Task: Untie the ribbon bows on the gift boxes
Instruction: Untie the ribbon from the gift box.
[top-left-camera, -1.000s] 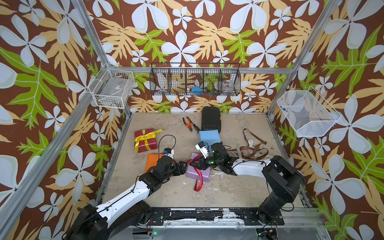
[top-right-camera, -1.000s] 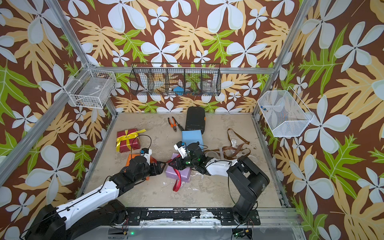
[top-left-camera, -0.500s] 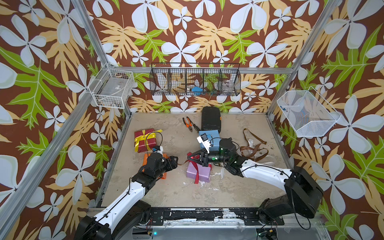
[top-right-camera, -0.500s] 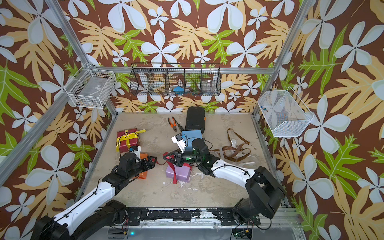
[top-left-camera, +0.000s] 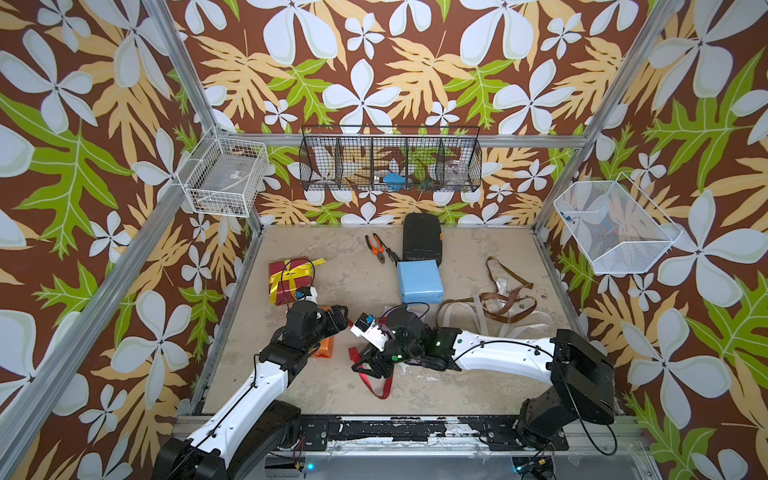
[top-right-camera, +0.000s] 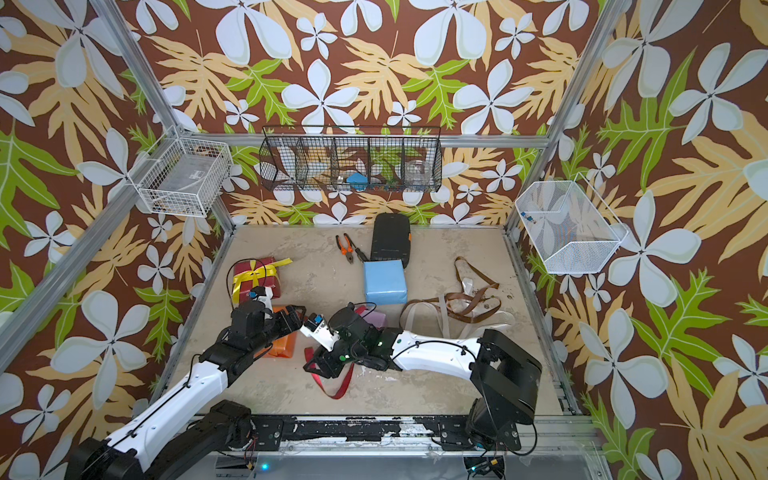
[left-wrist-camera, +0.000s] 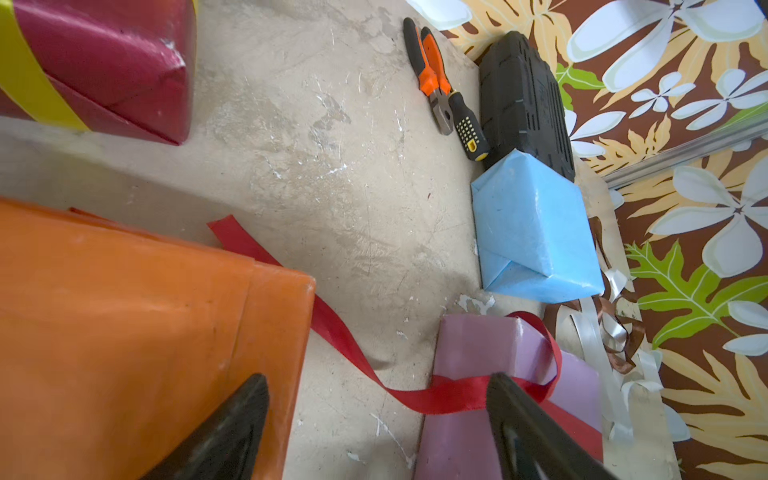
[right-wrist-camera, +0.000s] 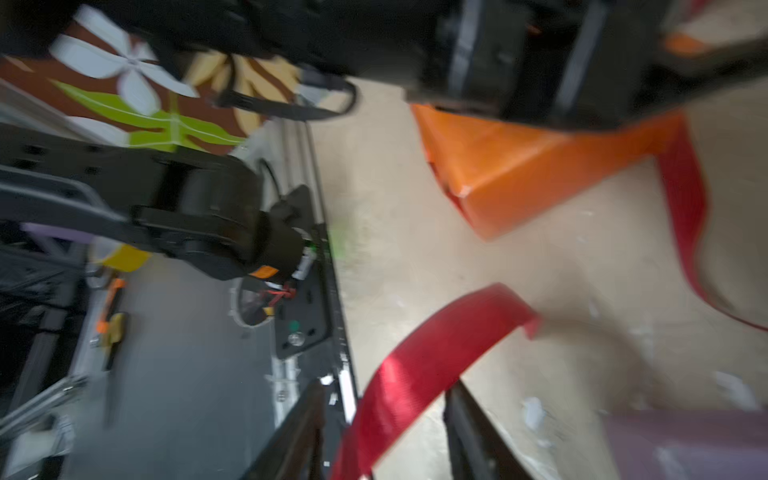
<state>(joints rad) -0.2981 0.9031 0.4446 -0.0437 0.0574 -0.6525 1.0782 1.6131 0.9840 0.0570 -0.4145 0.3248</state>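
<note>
The lilac gift box (left-wrist-camera: 478, 357) lies mid-table, mostly hidden under my right arm in both top views. Its red ribbon (top-left-camera: 376, 384) trails loose toward the front edge, with no bow showing. My right gripper (top-left-camera: 362, 368) is well above the table, at the front left of that box. Its jaws stand apart and the red ribbon (right-wrist-camera: 424, 361) runs slack between them. My left gripper (top-left-camera: 342, 320) hovers open over the orange box (top-left-camera: 326, 347), empty. The dark red box (top-left-camera: 286, 278) at the back left carries a yellow ribbon bow (top-left-camera: 297, 270). No ribbon is on the light blue box (top-left-camera: 419, 282).
Loose brown ribbon (top-left-camera: 505, 299) and white ribbon (top-left-camera: 461, 309) lie in a heap at the right. Pliers (top-left-camera: 380, 249) and a black ribbed case (top-left-camera: 422, 239) sit by the back wall. Wire baskets (top-left-camera: 390, 160) hang on the walls above the table.
My right gripper has swung from the lilac box toward the front edge, drawing the red ribbon out, and its jaws have parted. The left gripper has backed off the lilac box to above the orange one.
</note>
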